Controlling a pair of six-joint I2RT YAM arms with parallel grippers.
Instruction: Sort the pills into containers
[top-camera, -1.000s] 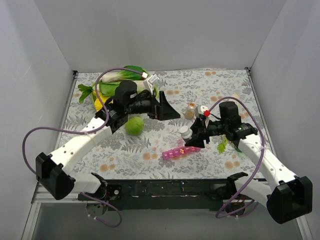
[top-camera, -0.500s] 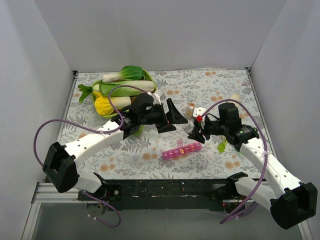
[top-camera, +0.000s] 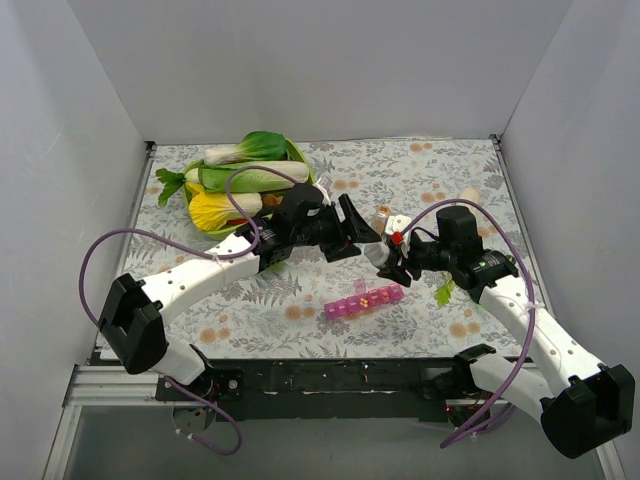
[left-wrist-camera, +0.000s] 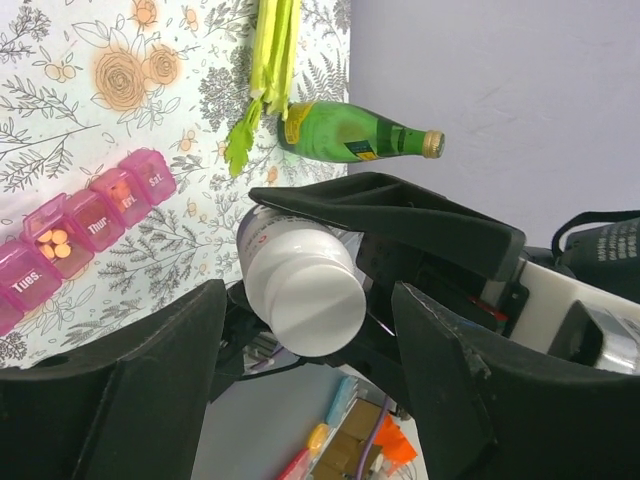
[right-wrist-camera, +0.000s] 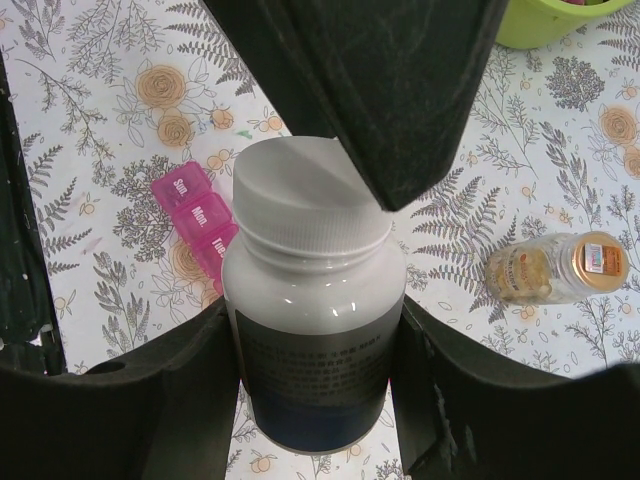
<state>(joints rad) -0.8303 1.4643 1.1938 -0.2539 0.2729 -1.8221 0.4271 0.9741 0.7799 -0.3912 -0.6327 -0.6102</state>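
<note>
White walls close in a desk (top-camera: 300, 300) covered with a flowered cloth, and seen from above the two arms meet over its middle. A heap of leafy greens (top-camera: 245, 175) sits out of the way at the back left. The pink pill organiser (top-camera: 365, 300) lies flat near the front edge, between the arms and just in front of where they meet, I'd guess so that whatever leaves the bottle has a short way to fall. The right gripper (top-camera: 393, 262) holds a white-capped bottle (top-camera: 381, 256) tilted above the cloth, and the left gripper (top-camera: 366, 238) reaches in at its cap end. From the left wrist, the cap faces the lens with the black jaws spread to either side, bracketing it without pressing; to me that looks like lining up to twist the cap off. Beyond it the organiser's day-marked cells run off the left edge, one of them showing small orange tablets (left-wrist-camera: 55, 245). A green bottle (left-wrist-camera: 350, 135) lies on its side by the wall, next to a sprig of celery leaf (left-wrist-camera: 262, 60). From the right wrist, the jaws pinch the bottle's dark-labelled body from both sides, steadying it for the other arm. The left gripper's black tip overlaps the cap's rim, the organiser's end shows behind the bottle's left shoulder, and a small gold-lidded jar (right-wrist-camera: 555, 270) lies on its side to the right, well apart.
</note>
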